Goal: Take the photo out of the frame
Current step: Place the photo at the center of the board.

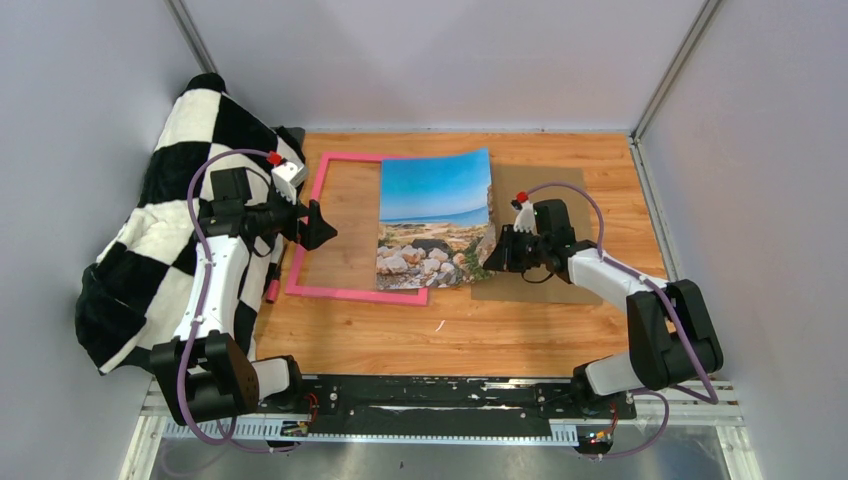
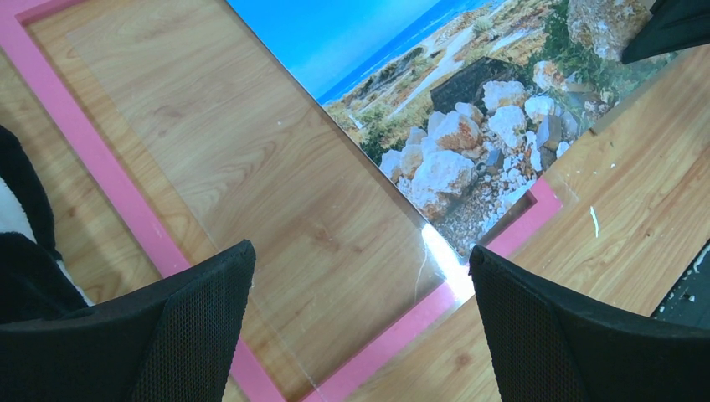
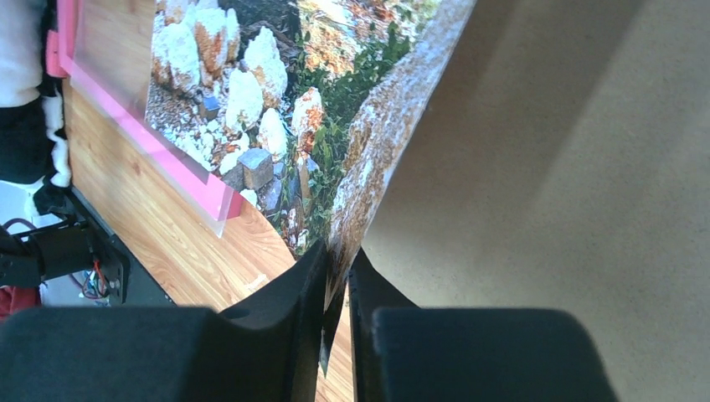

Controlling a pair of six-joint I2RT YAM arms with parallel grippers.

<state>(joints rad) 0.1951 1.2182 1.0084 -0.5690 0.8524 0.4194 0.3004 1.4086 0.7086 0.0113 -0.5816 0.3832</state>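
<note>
The photo [image 1: 437, 215] lies half out of the frame [image 1: 349, 294]. Its left part covers the frame's right half. Its right edge is lifted off the frame and curls over the cardboard backing board [image 1: 585, 275] just beside the frame's right side. My right claw [image 3: 335, 289] is pressed together on that raised edge, near the photo's lower right corner, with the thin paper pinched between the pads. My left claw [image 2: 360, 260] is spread wide and holds nothing. It hangs above the frame's left half, over the clear pane [image 2: 251, 167] and the frame's left pink rail.

I judge the step in hand to be drawing the print clear of the frame. To do it well I'd pull away from the frame's right side, low and flat, so the sheet slides rather than folds at my pinch. The print's lower left corner sits close to the frame's near rail, and I cannot tell whether it is tucked under anything there. If it catches, a hard pull could crease or tear it. The frame looks light and may drag along, so I'd first set my left claw down on the frame's left rail to pin it against the table [image 1: 450, 335].
</note>
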